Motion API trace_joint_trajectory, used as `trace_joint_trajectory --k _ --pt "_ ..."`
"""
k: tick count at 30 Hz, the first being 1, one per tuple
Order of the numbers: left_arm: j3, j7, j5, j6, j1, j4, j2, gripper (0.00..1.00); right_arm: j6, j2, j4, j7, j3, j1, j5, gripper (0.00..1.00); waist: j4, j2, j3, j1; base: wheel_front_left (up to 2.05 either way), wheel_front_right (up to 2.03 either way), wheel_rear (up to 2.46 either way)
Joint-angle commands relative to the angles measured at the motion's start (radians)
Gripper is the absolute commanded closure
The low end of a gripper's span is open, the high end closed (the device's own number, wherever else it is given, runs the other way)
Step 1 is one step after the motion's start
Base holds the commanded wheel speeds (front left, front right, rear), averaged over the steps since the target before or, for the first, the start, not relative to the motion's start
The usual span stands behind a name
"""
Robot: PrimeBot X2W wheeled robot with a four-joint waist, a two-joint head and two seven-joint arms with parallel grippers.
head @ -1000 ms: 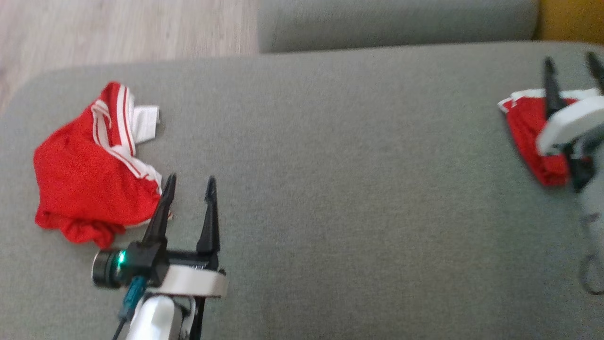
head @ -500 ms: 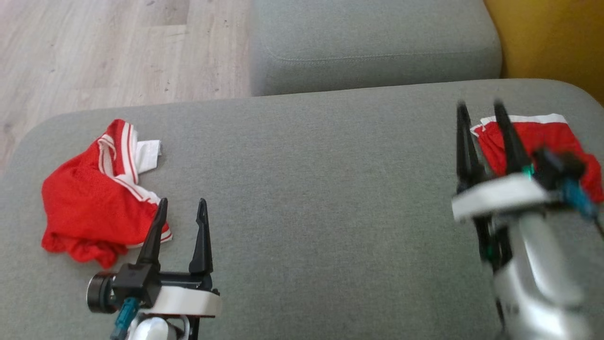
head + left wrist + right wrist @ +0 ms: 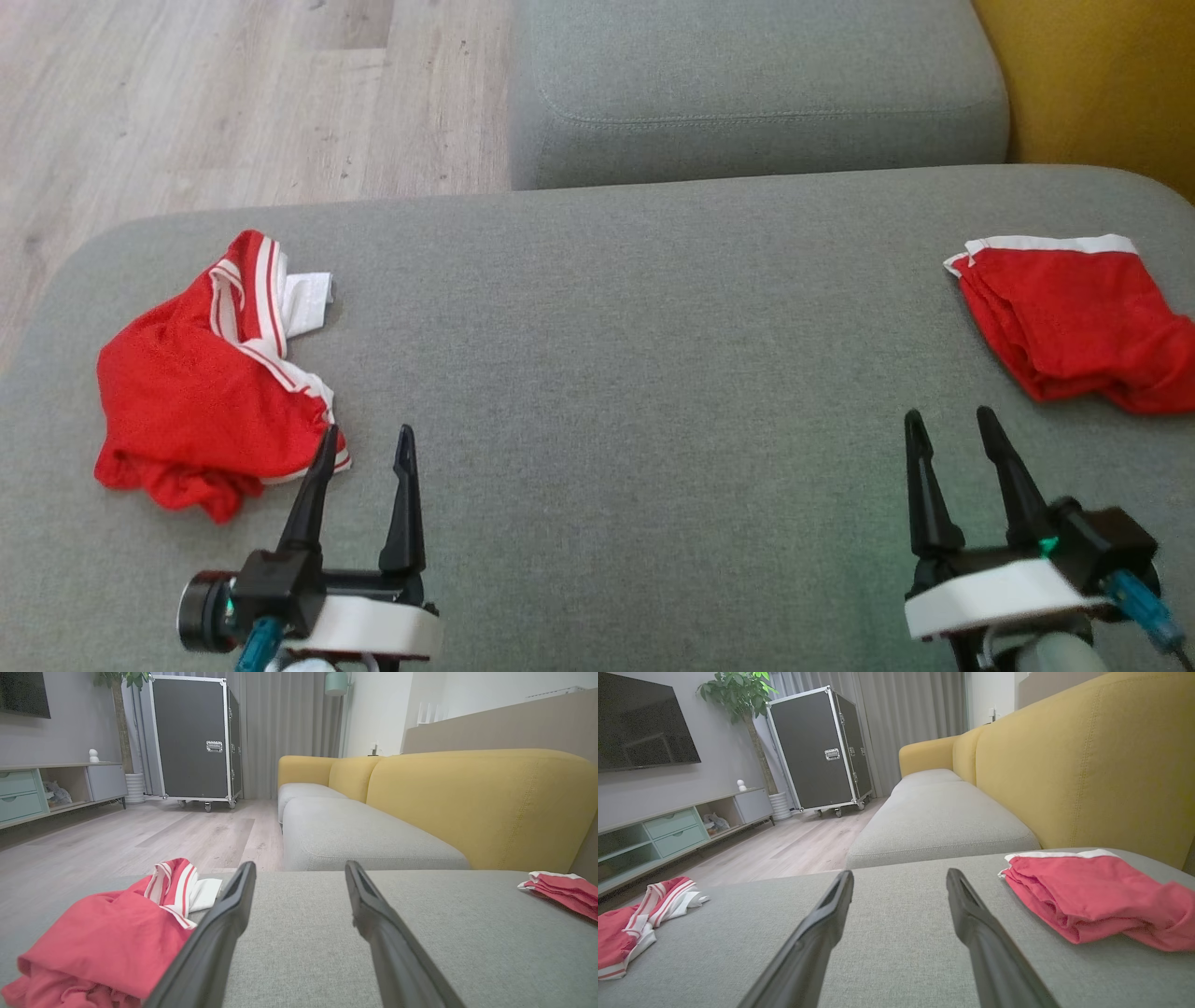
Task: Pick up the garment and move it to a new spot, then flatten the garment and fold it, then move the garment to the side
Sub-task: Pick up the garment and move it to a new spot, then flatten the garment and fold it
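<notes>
Open, your right gripper (image 3: 948, 415) is leaving the folded shorts (image 3: 1064, 317); open left gripper (image 3: 366, 434) is probably getting crumpled shorts (image 3: 187, 392) next.

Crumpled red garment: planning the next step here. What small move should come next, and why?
Probably ease the left gripper leftward onto the crumpled garment: it stands open and empty beside it, while the folded garment lies aside at right.

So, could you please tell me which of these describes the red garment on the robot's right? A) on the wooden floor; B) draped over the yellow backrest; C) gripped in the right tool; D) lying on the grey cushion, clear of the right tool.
D: the red garment lies on the grey cushion, beyond the open right tool, with bare cushion between them.
</notes>
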Motion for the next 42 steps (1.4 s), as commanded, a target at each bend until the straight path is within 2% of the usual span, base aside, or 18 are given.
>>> trace_joint_trajectory --k 1,16,24,33,42 --pt "0.024 -0.006 -0.006 0.007 -0.026 -0.036 0.003 0.00 0.007 -0.002 -0.046 -0.011 0.024 -0.020 0.007 0.00 0.000 -0.0001 0.002 0.0001 0.00 0.00 0.00" --pt "0.021 -0.006 -0.010 0.017 -0.026 -0.041 0.003 0.00 0.007 -0.002 -0.077 -0.011 0.008 -0.009 0.014 0.00 0.003 -0.0001 0.003 0.0001 0.00 0.00 0.00" --pt "0.030 -0.006 -0.008 0.019 -0.025 -0.033 0.003 0.00 0.007 -0.002 -0.084 -0.011 0.027 0.004 0.036 0.00 0.030 -0.0001 -0.001 0.0001 0.00 0.00 0.00" --pt "0.041 -0.006 0.015 0.011 -0.019 -0.020 0.003 0.00 0.007 -0.002 -0.081 -0.011 0.081 0.012 0.047 0.00 0.132 -0.0001 -0.018 0.0001 0.00 0.00 0.00" --pt "0.072 -0.006 0.048 -0.009 -0.004 -0.006 0.003 0.00 0.007 -0.002 -0.061 -0.011 0.139 0.016 0.075 0.00 0.281 -0.0001 -0.046 0.0001 0.00 0.00 0.00"
